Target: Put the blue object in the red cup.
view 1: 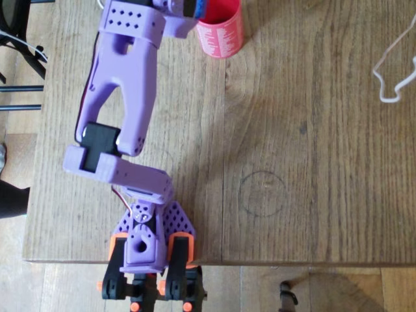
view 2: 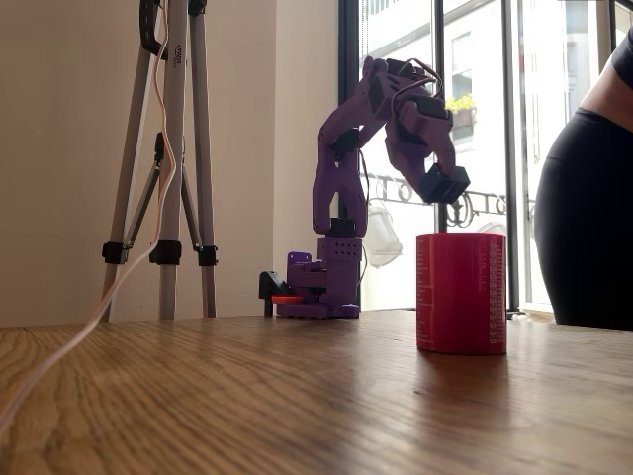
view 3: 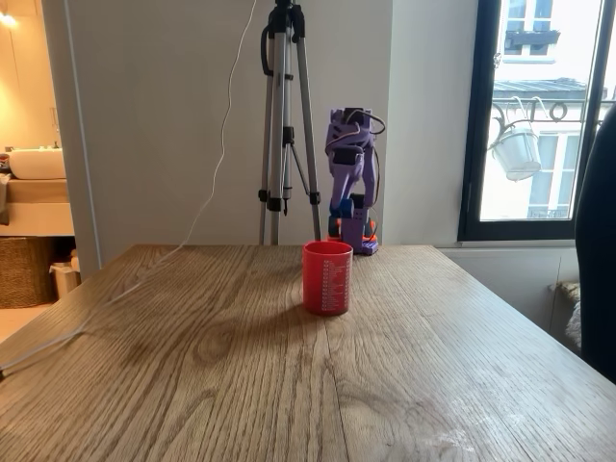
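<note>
In the overhead view the purple arm point(view 1: 120, 84) reaches from the table point(view 1: 312, 130) front edge up to the top of the picture. Its hand point(view 1: 192, 8) is just left of the red cup point(view 1: 220, 29), w/ a bit of bright blue, the blue object point(view 1: 200, 6), at its tip beside the cup rim. Hand seems to pinch it, but I cannot tell for sure. Cup is red, cylindrical, upright on the wood, w/ small white print on its side. In a fixed view the hand point(view 2: 447, 188) hangs just above the cup point(view 2: 461, 293) rim.
</note>
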`<state>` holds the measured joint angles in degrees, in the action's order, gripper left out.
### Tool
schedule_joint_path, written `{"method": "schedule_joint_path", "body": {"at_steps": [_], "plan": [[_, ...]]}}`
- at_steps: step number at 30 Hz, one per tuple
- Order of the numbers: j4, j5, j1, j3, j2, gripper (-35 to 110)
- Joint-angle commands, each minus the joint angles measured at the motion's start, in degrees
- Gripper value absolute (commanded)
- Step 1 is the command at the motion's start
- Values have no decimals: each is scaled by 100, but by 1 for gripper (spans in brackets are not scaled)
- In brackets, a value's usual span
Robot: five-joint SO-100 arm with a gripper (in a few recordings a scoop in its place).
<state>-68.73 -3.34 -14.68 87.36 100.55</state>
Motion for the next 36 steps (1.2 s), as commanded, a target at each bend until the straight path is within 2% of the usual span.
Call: {"method": "schedule_joint_path", "body": {"at_steps": [1,6,20,36], "plan": [[1433,-308,149,-132,-132,1],[1784,-598,79,-193,-457,1],[1802,-457,-606,202,-888,1],[1811,-483,-712,308,-914,1]]}}
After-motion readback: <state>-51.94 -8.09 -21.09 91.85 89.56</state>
